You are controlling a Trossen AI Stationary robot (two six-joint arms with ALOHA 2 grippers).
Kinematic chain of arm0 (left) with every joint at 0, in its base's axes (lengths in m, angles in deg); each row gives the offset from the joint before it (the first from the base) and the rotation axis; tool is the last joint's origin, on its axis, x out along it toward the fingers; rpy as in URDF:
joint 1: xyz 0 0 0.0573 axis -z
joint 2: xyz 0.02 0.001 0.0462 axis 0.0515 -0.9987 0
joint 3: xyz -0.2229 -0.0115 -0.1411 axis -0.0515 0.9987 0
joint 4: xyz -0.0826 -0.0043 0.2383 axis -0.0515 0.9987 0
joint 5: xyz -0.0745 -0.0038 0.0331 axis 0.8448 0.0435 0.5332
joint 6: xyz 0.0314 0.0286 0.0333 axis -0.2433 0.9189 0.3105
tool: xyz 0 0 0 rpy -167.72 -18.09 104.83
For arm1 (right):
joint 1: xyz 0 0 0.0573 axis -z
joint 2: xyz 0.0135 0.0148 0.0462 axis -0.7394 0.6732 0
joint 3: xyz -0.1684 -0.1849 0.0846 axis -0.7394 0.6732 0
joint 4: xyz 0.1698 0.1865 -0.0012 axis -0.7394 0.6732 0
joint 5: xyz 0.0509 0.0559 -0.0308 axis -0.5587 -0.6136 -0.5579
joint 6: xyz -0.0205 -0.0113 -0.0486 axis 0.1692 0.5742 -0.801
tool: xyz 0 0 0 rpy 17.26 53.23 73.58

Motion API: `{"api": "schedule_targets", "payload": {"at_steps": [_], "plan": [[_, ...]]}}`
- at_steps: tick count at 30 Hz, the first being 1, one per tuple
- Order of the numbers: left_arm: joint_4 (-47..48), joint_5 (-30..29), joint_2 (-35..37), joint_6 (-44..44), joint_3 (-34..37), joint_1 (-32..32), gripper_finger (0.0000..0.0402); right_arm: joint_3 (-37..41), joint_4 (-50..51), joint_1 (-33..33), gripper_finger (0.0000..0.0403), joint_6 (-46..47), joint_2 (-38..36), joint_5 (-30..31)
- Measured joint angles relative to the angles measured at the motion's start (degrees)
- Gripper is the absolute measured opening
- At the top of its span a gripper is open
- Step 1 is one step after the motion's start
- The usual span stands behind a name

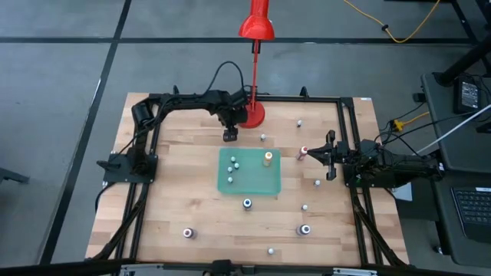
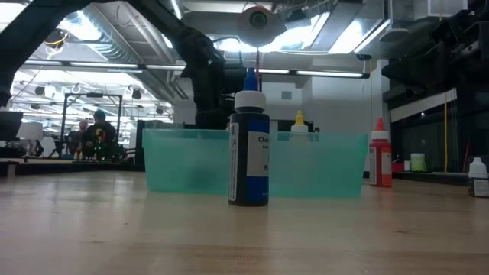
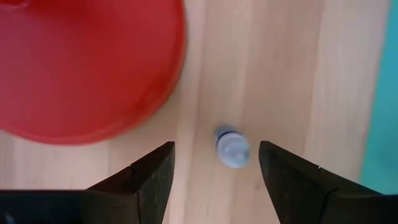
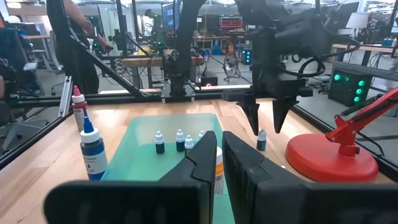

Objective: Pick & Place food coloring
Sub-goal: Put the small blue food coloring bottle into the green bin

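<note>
My left gripper [image 3: 215,151] [image 1: 230,136] is open and points straight down at the table's far side, next to the red lamp base [image 3: 81,62]. Its fingers stand on either side of a tiny dark food coloring bottle [image 3: 232,147] [image 4: 262,140] with a pale cap, which stands upright on the wood, and they touch nothing. The fingertips are about level with the cap. A green tray [image 1: 261,182] in the middle holds several small bottles [image 1: 234,165] and an orange-capped one [image 1: 268,158]. My right gripper [image 1: 313,153] waits shut at the tray's right side, beside a red-capped bottle [image 1: 304,152].
More bottles stand scattered on the wood: a blue one [image 1: 247,203] [image 2: 249,153] just near of the tray, others at the right [image 1: 317,182] and near the front edge [image 1: 188,232] [image 1: 304,229]. The tall red lamp [image 1: 255,27] rises beside my left arm. People show in the room behind.
</note>
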Motion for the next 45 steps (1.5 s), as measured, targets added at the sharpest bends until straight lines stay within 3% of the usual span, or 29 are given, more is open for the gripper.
{"api": "schedule_targets", "payload": {"at_steps": [8,23,30,38,45], "plan": [[-1.2,0.1,0.0,0.2,2.3,0.0,0.0224,0.0,0.0,0.0,0.0031,0.0,0.0,0.0],[-4.0,1.7,0.0,-1.0,2.7,0.2,0.0181,0.0,0.0,0.0,0.0031,0.0,0.0,0.0],[-3.1,-1.5,0.0,-2.1,2.7,0.2,0.0131,0.0,0.0,0.0,0.0031,0.0,0.0,0.0],[-1.9,-1.1,0.1,-2.6,2.7,0.7,0.0053,0.0,0.0,0.0,0.0031,0.0,0.0,0.0],[-2.1,-1.1,0.1,-2.6,2.7,1.3,0.0060,0.0,0.0,0.0,0.0031,0.0,0.0,0.0]]}}
